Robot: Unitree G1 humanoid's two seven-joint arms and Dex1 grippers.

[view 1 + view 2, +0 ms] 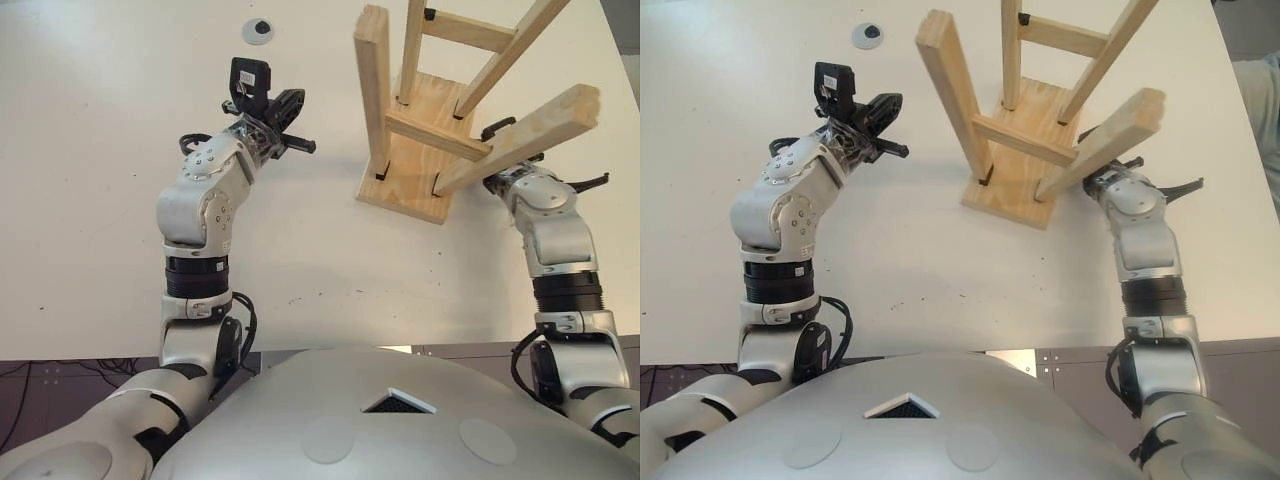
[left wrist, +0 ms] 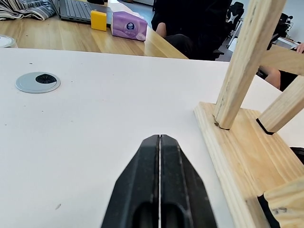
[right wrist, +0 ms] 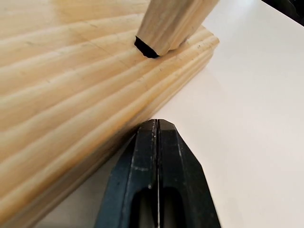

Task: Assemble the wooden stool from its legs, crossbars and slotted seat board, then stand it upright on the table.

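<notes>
Stool [image 1: 430, 150] sits upside down toward 1 o'clock on the white worktop [image 1: 100, 150]. Its seat board [image 1: 410, 175] lies flat on the surface, and the legs [image 1: 373, 90] rise from their slots and splay outward. Two crossbars [image 1: 435, 135] join the legs, one near the board and one farther back.

To the left of the stool, a grey round cable cap [image 1: 258, 31] is set into the worktop at about 11 o'clock from the left tool. The left tool [image 1: 305, 146] hangs above bare worktop at 9 o'clock from the stool, near it but apart. Its fingers [image 2: 159, 142] are pressed together with nothing between them and aim away from me over bare worktop, left of the seat board. A small white label sits on the black camera block above this tool; its print is too small to read.

At 4 o'clock from the seat board, the right tool [image 3: 158, 124] lies low on the worktop, partly under the nearest leaning leg. Its fingers are pinched tight on nothing. The tips lie just beside the board's side edge where it meets the worktop; whether they touch the wood cannot be told.

Beyond the worktop's far edge, a wooden table carries a yellow box [image 2: 99, 20] and a soft purple pack [image 2: 129, 26].
</notes>
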